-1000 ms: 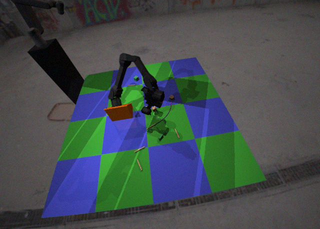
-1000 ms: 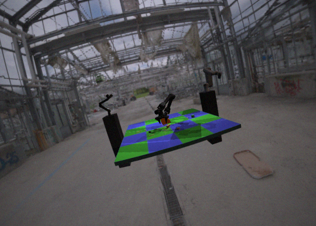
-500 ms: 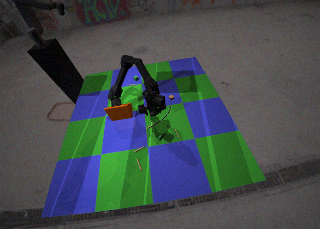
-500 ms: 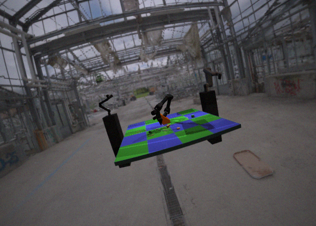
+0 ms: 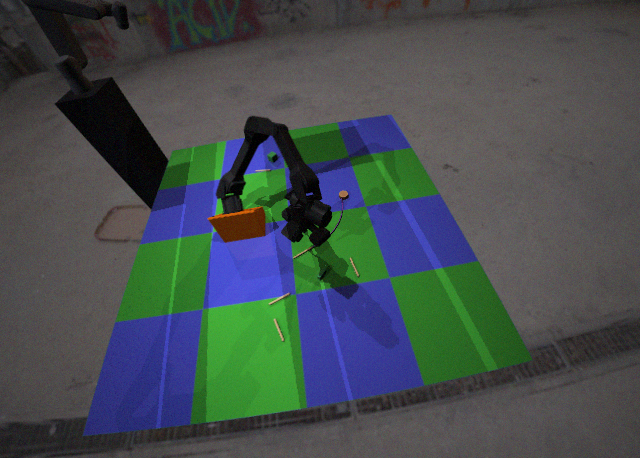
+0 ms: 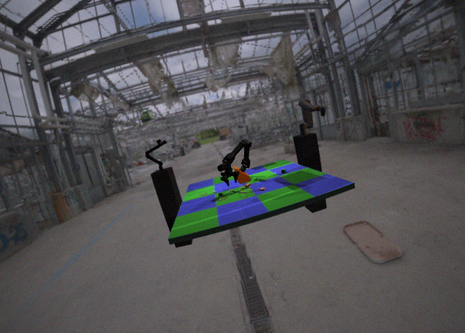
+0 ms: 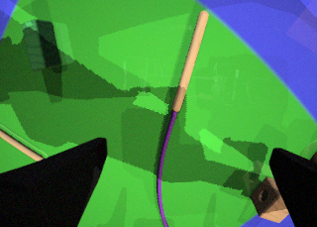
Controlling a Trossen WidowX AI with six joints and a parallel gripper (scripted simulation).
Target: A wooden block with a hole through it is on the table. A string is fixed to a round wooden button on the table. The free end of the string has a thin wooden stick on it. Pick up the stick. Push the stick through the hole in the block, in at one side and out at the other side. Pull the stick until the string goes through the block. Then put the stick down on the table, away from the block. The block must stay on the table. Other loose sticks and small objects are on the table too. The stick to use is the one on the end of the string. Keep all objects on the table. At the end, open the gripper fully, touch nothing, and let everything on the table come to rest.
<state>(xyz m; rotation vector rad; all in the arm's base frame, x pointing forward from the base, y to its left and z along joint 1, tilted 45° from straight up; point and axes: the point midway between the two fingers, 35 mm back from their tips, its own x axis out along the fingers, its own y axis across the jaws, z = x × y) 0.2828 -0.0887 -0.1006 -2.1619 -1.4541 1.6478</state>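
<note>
I saw the gripper [image 5: 307, 234] [image 6: 231, 183] [image 7: 192, 152] spread wide, holding nothing; the stick [image 5: 302, 252] [image 7: 190, 60] lay past its tips, pointing away at a slant.

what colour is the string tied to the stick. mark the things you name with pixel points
Purple; it shows best in the wrist view, where the string [image 7: 159, 179] runs down from the stick [image 7: 190, 63].
</note>
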